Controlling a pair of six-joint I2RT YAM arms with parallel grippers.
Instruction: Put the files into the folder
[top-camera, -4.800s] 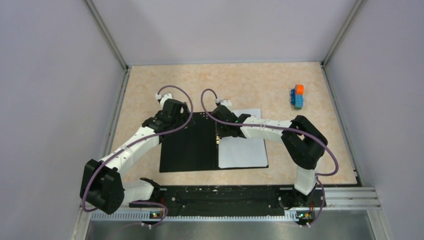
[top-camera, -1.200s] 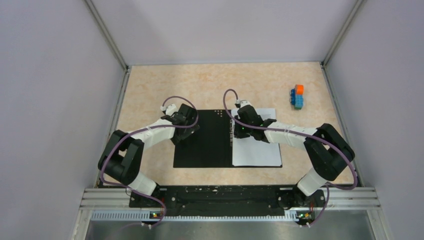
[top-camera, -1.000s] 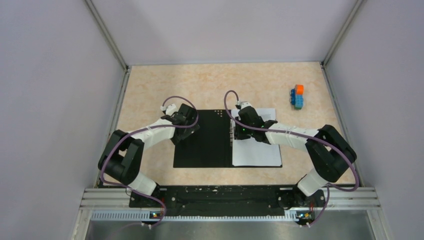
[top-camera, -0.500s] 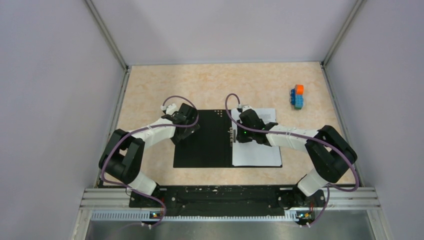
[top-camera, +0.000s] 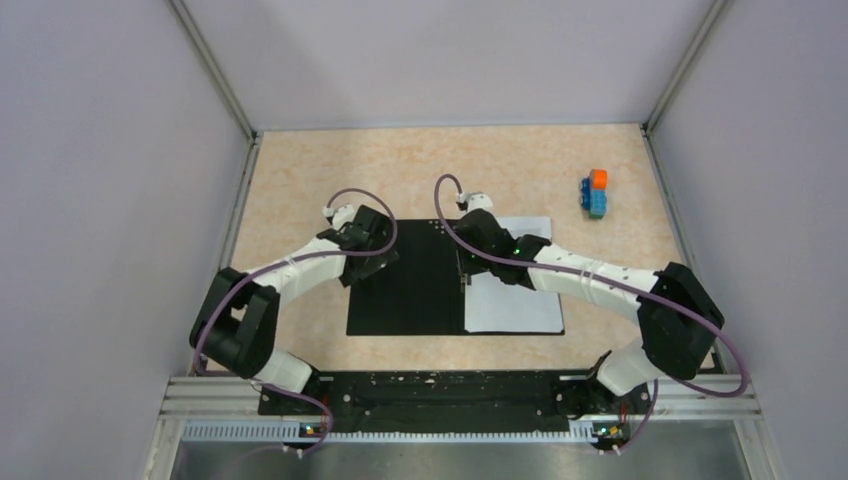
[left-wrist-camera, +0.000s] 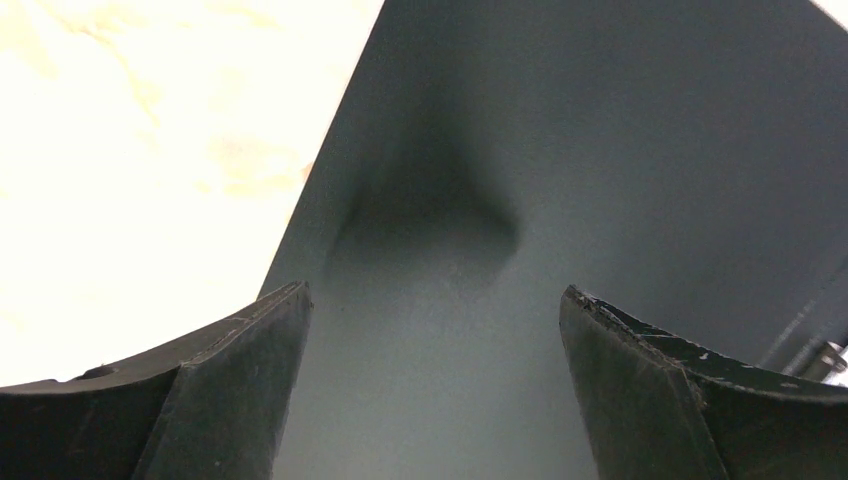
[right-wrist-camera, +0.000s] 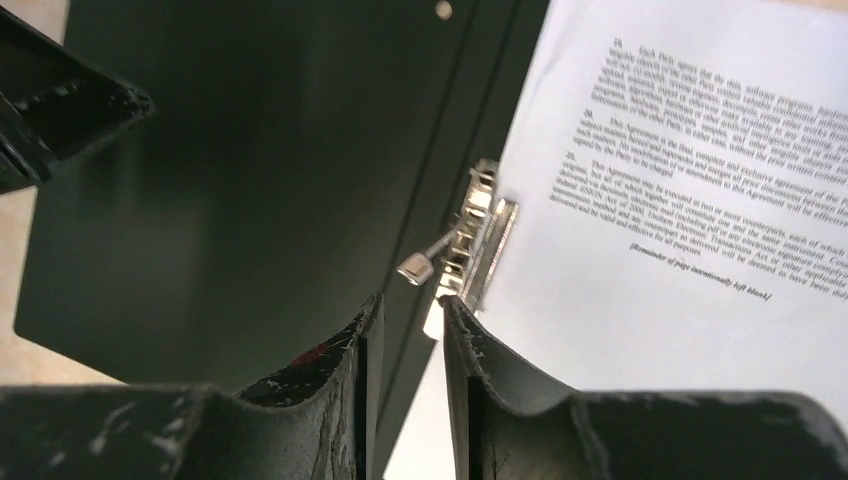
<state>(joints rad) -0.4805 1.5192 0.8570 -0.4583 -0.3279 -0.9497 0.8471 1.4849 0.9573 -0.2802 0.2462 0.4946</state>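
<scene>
Barely parted, right gripper (right-wrist-camera: 409, 306) empty.

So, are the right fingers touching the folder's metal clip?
Cannot tell. Right wrist view: the clip ends right at the right fingers, showing neither clear gap nor contact.
</scene>
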